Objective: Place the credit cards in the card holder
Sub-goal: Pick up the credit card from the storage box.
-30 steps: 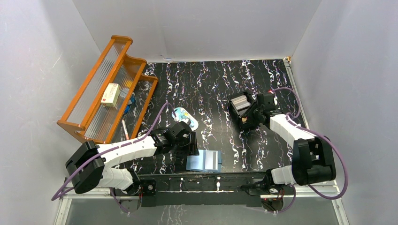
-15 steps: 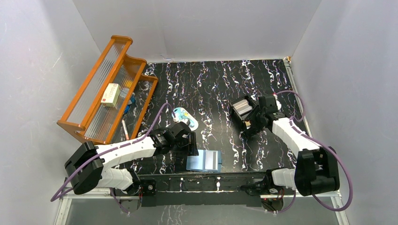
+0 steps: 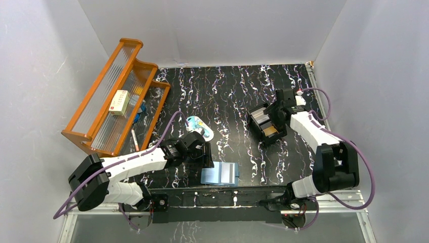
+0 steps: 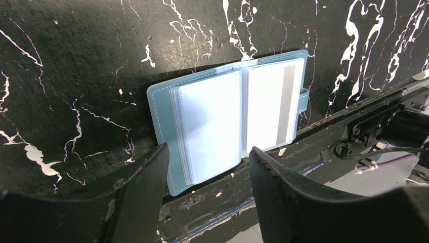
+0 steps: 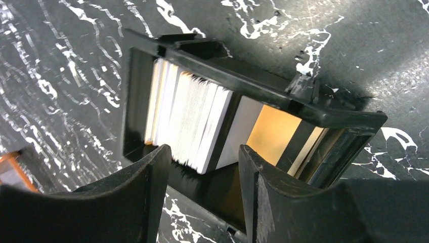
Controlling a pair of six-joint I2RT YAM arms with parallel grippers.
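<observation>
Left arm [image 3: 136, 161] stretched low, elbow down, wrist pitched forward. Left gripper [image 4: 207, 152] sits just past the card holder [image 3: 220, 173], at its far-left corner; jaws spread wide, nothing between them, fingertips aimed down at its open left page. Right arm [image 3: 313, 131] folded back, forearm reaching away. Right gripper [image 5: 202, 152] well beyond and right of the card holder, pointing down, jaws apart, empty.

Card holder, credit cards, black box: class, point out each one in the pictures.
card holder [image 4: 210, 126], left wrist view, on the clear pocket left of its fold.
credit cards [image 5: 187, 119], right wrist view, on the pale stack's upper edges.
black box [image 5: 248, 81], right wrist view, on the rim above the cards.
</observation>
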